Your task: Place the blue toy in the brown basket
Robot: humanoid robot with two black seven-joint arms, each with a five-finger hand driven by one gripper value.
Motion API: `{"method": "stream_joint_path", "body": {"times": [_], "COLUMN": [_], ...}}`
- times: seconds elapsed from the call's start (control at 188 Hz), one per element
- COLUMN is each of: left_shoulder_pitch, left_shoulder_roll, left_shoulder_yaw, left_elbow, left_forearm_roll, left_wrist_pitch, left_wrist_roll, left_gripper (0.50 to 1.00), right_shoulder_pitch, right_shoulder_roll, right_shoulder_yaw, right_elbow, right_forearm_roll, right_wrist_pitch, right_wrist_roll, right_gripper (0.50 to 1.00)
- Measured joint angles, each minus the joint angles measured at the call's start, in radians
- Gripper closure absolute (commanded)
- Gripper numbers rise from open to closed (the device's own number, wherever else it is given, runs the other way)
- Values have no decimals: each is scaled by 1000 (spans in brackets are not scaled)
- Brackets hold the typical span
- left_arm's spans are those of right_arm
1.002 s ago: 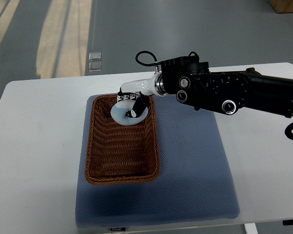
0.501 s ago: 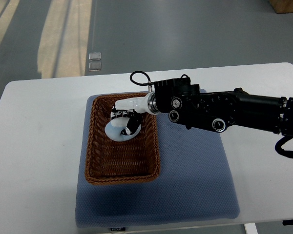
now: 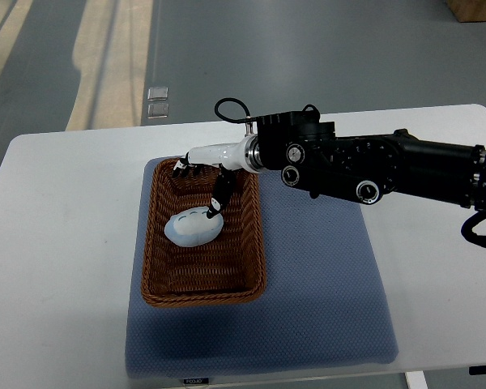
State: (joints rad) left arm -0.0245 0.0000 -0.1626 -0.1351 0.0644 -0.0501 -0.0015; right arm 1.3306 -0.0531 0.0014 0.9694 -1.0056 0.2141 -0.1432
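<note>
Inside basket (image 3: 157,267): toy (image 3: 193,228); right hand (image 3: 201,174) open

The robot's black right arm reaches in from the right edge, its white wrist leading to the right hand (image 3: 201,178), whose dark-tipped fingers (image 3: 219,197) are spread apart and relaxed, thumb angled downward below the palm, gripping nothing.

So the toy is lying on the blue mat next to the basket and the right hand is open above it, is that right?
Not quite. The top view shows the toy lying inside the basket, not on the mat beside it. The right hand is open above it, as you said.
</note>
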Motion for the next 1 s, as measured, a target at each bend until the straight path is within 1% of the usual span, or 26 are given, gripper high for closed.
{"method": "stream_joint_path", "body": {"times": [0.144,0.24,0.448,0.586,0.704,0.783,1.002], "left_shoulder_pitch": [0,0,0,0,0,0,0], "left_shoulder_roll": [0,0,0,0,0,0,0], "left_shoulder_yaw": [0,0,0,0,0,0,0], "left_elbow": [0,0,0,0,0,0,0], "left_forearm_roll": [0,0,0,0,0,0,0], "left_wrist_pitch": [0,0,0,0,0,0,0], "left_wrist_roll": [0,0,0,0,0,0,0], "left_gripper": [500,500,500,500,500,500,500], "right_shoulder_pitch": [11,-11,-161,-272,-371,-440,-581], "right_shoulder_roll": [-22,-44,-99,-118,-112,-106,-103], "right_shoulder_yaw": [73,144,332,517,711,818,956], "right_elbow": [0,-5,-12,-22,-45,-54,-68], "right_forearm_roll": [2,2,-1,2,52,117,260], "right_wrist_pitch": [1,-3,-11,-25,-48,-71,-165], "right_wrist_roll": [17,20,30,69,120,145,200], "right_gripper": [597,595,595,597,597,597,597]}}
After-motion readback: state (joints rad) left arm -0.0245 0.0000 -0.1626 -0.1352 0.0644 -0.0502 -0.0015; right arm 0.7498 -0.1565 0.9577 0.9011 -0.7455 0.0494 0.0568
